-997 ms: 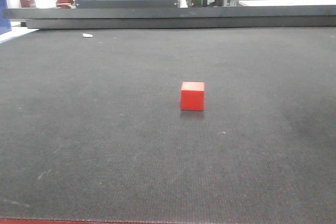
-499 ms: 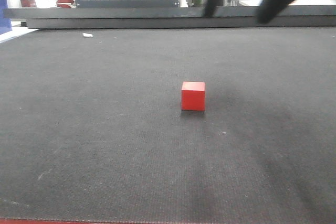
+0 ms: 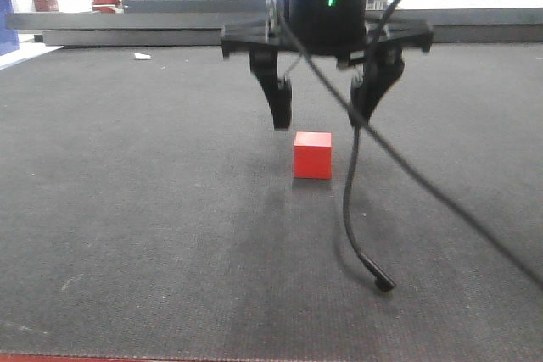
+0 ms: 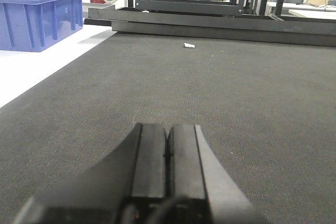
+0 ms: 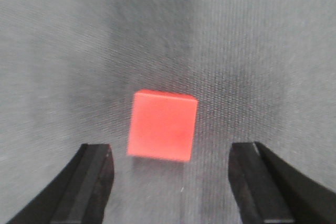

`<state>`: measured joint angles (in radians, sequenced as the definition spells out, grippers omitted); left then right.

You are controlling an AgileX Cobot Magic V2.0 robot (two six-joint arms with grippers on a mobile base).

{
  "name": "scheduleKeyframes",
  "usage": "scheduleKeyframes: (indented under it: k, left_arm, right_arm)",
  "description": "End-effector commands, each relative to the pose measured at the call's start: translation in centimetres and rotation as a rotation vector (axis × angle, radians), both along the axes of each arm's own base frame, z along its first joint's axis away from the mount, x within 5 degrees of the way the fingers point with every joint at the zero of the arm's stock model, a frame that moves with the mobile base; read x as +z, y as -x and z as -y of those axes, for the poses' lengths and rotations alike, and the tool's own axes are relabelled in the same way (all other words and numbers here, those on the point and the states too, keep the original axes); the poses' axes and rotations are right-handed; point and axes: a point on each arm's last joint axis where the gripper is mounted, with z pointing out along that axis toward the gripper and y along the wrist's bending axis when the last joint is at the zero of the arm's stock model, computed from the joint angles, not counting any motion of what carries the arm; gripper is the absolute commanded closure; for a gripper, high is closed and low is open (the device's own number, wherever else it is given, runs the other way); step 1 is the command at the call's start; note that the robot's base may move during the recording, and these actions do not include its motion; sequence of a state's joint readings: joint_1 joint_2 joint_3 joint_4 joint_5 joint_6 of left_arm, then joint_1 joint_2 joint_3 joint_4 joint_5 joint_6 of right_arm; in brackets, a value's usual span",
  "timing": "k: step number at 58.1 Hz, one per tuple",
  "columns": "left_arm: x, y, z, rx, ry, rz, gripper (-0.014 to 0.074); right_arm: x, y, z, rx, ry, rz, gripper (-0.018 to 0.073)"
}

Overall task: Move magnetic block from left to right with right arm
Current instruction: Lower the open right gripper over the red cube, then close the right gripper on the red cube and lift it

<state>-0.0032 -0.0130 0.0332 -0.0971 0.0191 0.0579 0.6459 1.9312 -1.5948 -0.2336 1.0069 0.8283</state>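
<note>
The magnetic block point(image 3: 312, 155) is a small red cube resting on the dark mat near the middle of the front view. My right gripper point(image 3: 323, 116) hangs open just above it, one finger point(image 3: 280, 101) off its left side and the other off its right. Seen from the right wrist, the magnetic block point(image 5: 163, 125) lies ahead of my right gripper point(image 5: 170, 156), whose black fingertips point(image 5: 94, 167) stand wide apart without touching it. My left gripper point(image 4: 168, 135) is shut with nothing in it, low over the mat, and does not appear in the front view.
A black cable point(image 3: 361, 209) hangs from the right arm and ends on the mat near the front right. A blue bin point(image 4: 37, 17) stands off the mat's left edge. A small white scrap point(image 3: 141, 57) lies far back. A black frame point(image 3: 254, 27) bounds the far edge.
The right arm has come into the front view from the top right and lowered over the red block, fingers open. The block has not moved.
</note>
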Motion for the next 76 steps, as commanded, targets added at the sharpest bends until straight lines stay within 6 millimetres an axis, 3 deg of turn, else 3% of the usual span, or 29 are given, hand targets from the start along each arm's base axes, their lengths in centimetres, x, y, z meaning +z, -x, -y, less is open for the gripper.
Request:
scheduleKeyframes:
  k: [1,29,35,44,51,57,63,76]
  left_arm:
    - [0.6,0.1,-0.1,0.007,0.011,0.088,0.0722]
    - [0.6,0.1,-0.1,0.007,0.011,0.088,0.0722]
    - [0.6,0.1,-0.1,0.007,0.011,0.088,0.0722]
    - [0.6,0.1,-0.1,0.007,0.011,0.088,0.0722]
    - [0.6,0.1,-0.1,0.007,0.011,0.088,0.0722]
    - [0.6,0.1,-0.1,0.007,0.011,0.088,0.0722]
    - [0.6,0.1,-0.1,0.007,0.011,0.088,0.0722]
    - [0.6,0.1,-0.1,0.007,0.011,0.088,0.0722]
  right_arm:
    - [2.5,-0.6,0.4,0.002,-0.035,0.099,-0.0002]
    - [-0.3,-2.3,-0.2,0.003,-0.063,0.1,0.0011]
    - [-0.7,-2.4,-0.2,0.003,-0.055,0.09,0.0101]
    - [0.0,-2.4,-0.2,0.02,-0.057,0.107,0.0309]
    - [1.8,-2.2,0.3,0.06,-0.057,0.146,0.0323]
    - [3.8,-1.9,1.8,0.081,-0.053,0.185,0.0323]
    - [6.1,-1.0,4.9,0.097,-0.037,0.233,0.0323]
    - [7.1,2.9,12.7,0.19,0.051,0.288,0.0323]
